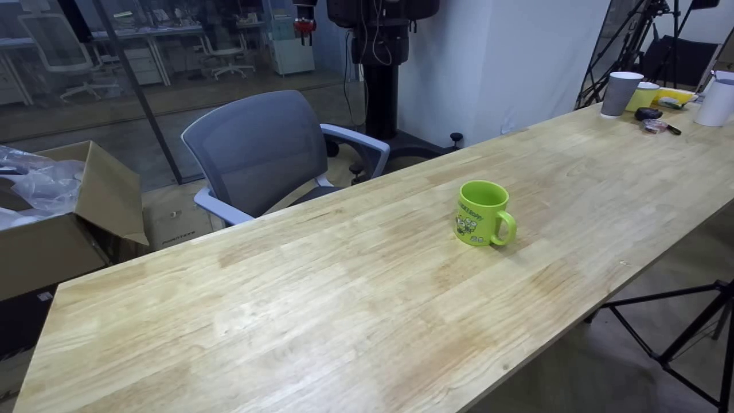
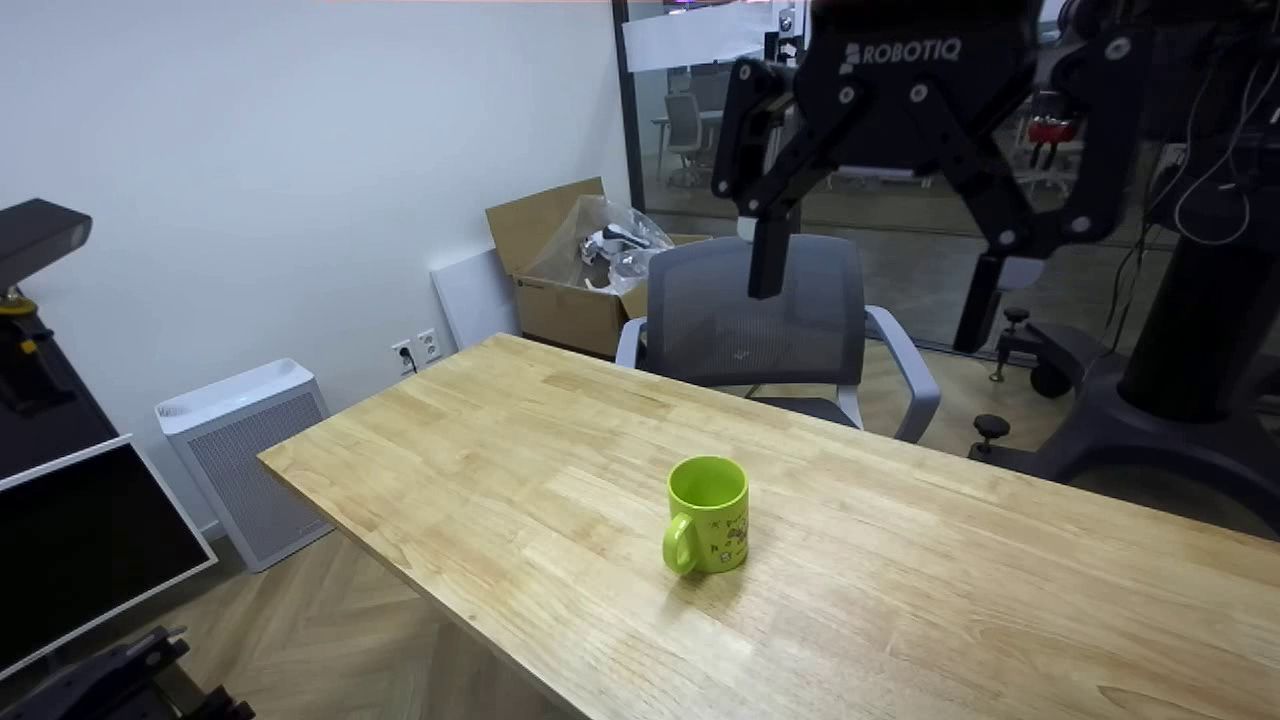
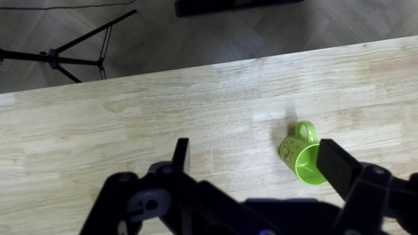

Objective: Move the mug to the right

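The mug (image 1: pixel 476 215) stands upright on the surface (image 1: pixel 321 321), inboard of both long edges, with its mouth facing up. Its body is lime green and carries printed figures (image 1: pixel 467 223). The handle (image 2: pixel 679 548) points toward the long edge opposite the chair (image 2: pixel 815 330).

The hand (image 2: pixel 868 315) is released: its two fingers (image 2: pixel 768 262) are spread well apart. It is positioned above the surface, apart from the mug. In the wrist view, the finger on the right of that view covers part of the mug's rim.

In an exterior view, a grey cup (image 1: pixel 619 94) and a yellow cup (image 1: pixel 642 98) stand side by side toward the far end of the surface, well apart from the mug. A white container (image 1: pixel 714 109) stands near them. Small articles (image 1: pixel 648 113) lie between the cups and the container; their exact kind cannot be told. A cardboard box (image 2: pixel 570 320) containing clear plastic (image 1: pixel 54 186) stands near a corner of the surface. A tripod (image 3: pixel 54 58) stands on the floor (image 3: pixel 212 39) past the edge opposite the chair.
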Robot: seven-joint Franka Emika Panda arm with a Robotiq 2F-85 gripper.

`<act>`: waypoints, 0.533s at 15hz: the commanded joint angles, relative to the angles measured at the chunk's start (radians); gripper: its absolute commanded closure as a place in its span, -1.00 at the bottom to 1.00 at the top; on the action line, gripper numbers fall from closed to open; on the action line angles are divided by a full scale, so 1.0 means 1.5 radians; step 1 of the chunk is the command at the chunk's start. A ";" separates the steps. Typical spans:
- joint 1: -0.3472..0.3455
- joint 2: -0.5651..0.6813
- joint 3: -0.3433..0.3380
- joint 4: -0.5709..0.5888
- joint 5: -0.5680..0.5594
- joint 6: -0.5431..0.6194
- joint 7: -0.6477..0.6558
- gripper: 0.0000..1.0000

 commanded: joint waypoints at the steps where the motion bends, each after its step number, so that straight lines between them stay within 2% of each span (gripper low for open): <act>1: 0.008 0.038 0.033 -0.025 0.008 0.084 -0.006 -1.00; 8: 0.030 0.142 0.097 -0.065 0.019 0.218 -0.009 -1.00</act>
